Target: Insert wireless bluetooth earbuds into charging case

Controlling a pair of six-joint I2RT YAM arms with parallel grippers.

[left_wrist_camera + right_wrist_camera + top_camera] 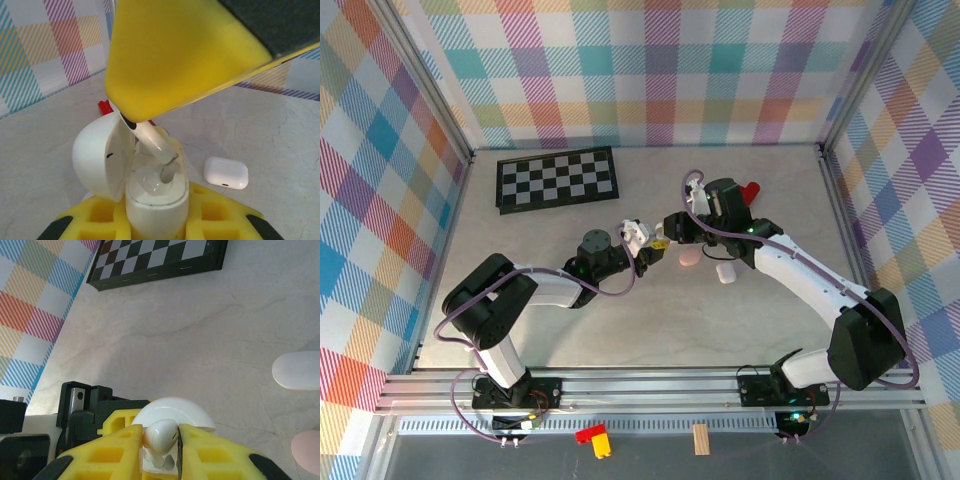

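Earbud (160, 435) is pinched by its head in the right gripper (160, 442), so the stem is free and aimed down at the mouth of the open charging case (157, 197); it is judged not yet seated. That case is clamped upright in the left gripper (157, 215), lid (97, 160) swung aside, so it is steadied for insertion. A closed white case (226, 172) lies apart, right of the open case

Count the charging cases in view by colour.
White: 2, the open white case and the closed white case
Pink: 1, the pink case
Total: 3
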